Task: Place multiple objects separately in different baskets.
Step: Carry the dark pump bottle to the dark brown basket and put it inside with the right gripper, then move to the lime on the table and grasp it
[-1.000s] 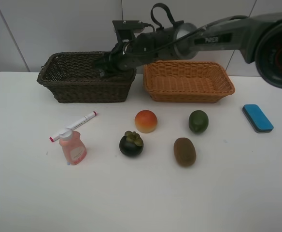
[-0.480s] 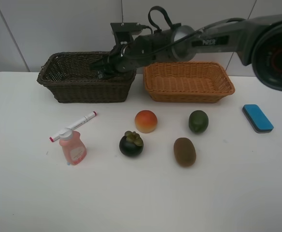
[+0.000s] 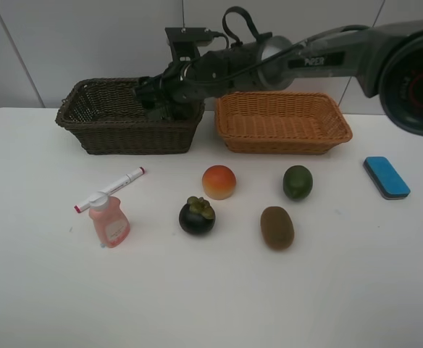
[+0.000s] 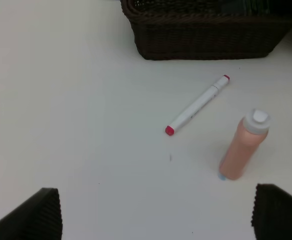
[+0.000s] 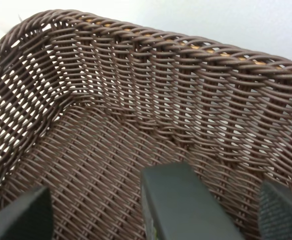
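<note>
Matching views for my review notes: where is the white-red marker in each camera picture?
Exterior high: white-red marker on the left side, beside the pink bottle.
Left wrist: marker between the pink bottle and the dark brown basket.
Right wrist: not in it.
Shared landmark: the dark brown basket, in all three.

the right arm [image 3: 342, 51] is built from round dark grey tubes, with a shiny silver-grey ring [image 3: 273, 49] further back from the right gripper [image 3: 152, 90]. white letters [image 3: 314, 61] stand on one tube, but they are too small to read fully. just behind this gripper sits a black box-shaped block [image 3: 186, 36], and behind the block a black cable [image 3: 229, 14] makes a loop. the big round joint [image 3: 407, 72], farthest from the gripper, carries a thin red circle. the fingers [image 5: 21, 215] of the right gripper are black with a fine ribbed surface, and the left gripper [image 4: 156, 215] has the same kind.
</note>
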`<state>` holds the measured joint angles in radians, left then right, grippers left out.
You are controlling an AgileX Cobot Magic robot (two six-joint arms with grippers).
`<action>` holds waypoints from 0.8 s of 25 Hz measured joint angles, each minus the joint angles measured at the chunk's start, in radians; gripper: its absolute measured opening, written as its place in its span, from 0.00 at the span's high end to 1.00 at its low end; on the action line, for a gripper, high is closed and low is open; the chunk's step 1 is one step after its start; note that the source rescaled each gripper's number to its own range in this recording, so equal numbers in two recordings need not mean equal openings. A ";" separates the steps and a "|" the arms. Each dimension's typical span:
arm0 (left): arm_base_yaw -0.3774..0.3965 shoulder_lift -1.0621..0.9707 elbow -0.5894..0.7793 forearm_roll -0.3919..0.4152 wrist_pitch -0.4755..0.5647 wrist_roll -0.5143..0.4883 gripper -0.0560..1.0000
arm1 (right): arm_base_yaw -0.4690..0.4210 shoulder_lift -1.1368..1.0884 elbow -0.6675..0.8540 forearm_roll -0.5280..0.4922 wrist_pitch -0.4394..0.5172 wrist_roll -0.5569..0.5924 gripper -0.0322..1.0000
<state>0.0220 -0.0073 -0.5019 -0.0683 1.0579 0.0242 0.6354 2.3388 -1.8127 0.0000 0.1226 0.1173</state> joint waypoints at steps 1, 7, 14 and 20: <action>0.000 0.000 0.000 0.000 0.000 0.000 0.00 | 0.000 0.000 0.000 0.000 0.000 0.000 0.01; 0.000 0.000 0.000 0.000 0.000 0.000 0.00 | 0.000 -0.012 0.000 0.000 0.001 0.000 0.00; 0.000 0.000 0.000 0.000 0.000 0.000 0.00 | 0.000 -0.098 0.000 -0.040 0.035 0.000 0.00; 0.000 0.000 0.000 0.000 0.000 0.000 0.00 | -0.027 -0.206 -0.002 -0.090 0.293 -0.003 0.00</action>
<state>0.0220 -0.0073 -0.5019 -0.0683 1.0579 0.0242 0.6087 2.1329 -1.8148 -0.0904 0.4156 0.1144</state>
